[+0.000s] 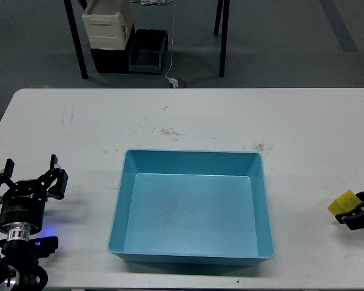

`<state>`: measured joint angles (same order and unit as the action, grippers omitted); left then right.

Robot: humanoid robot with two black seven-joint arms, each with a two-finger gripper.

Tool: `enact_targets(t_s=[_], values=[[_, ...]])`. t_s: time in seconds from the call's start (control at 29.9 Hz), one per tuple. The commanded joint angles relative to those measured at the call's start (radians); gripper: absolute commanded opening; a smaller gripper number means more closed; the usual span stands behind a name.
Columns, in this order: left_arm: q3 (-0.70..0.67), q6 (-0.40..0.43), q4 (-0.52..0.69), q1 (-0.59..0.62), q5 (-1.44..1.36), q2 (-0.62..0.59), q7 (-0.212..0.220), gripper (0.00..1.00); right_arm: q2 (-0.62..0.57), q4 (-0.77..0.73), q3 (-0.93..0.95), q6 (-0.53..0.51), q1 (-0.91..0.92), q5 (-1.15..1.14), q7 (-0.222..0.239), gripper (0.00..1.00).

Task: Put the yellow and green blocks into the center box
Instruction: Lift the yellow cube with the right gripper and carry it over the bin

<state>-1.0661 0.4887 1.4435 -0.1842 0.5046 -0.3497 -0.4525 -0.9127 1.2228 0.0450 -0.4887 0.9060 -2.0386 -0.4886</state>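
Observation:
The light blue center box (264, 182) stands empty in the middle of the white table. A yellow block (341, 204) lies near the table's right edge. My right gripper (359, 213) is at the frame's right edge, with a dark fingertip touching the block's lower right side; most of the gripper is cut off, so its state is unclear. My left gripper (29, 177) is at the front left of the table, pointing toward the far edge with its fingers spread open. No green block shows; it is hidden or out of view.
The table's front edge runs just below the box and both grippers. Beyond the far table edge, on the floor, stand a cream container (107, 24), a dark crate (147, 51) and black table legs (76, 42).

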Motion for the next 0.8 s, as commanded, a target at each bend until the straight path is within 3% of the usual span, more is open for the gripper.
enact_targets(t_s=[0.0,0.17,0.27,0.4,0.57,0.77], values=[[0.0,0.0,0.0,0.0,0.0,0.0,0.0,1.0,0.0,-0.003,-0.023,0.0,0.001,0.0,0.0,0.66],[0.0,0.0,0.0,0.0,0.0,0.0,0.0,1.0,0.0,-0.014,-0.025,0.0,0.01,0.0,0.0,0.31],[0.0,0.0,0.0,0.0,0.0,0.0,0.0,1.0,0.003,-0.029,-0.016,0.0,0.01,0.0,0.0,0.18],[0.0,0.0,0.0,0.0,0.0,0.0,0.0,1.0,-0.001,-0.039,-0.014,0.0,0.022,0.0,0.0,0.1],[0.0,0.0,0.0,0.0,0.002,0.0,0.0,1.0,-0.017,-0.075,0.022,0.085,0.089,0.011,0.0,0.01],[-0.002,0.0,0.0,0.002,0.002,0.0,0.0,1.0,-0.049,-0.085,0.191,0.163,0.184,0.127,0.0,0.0]])
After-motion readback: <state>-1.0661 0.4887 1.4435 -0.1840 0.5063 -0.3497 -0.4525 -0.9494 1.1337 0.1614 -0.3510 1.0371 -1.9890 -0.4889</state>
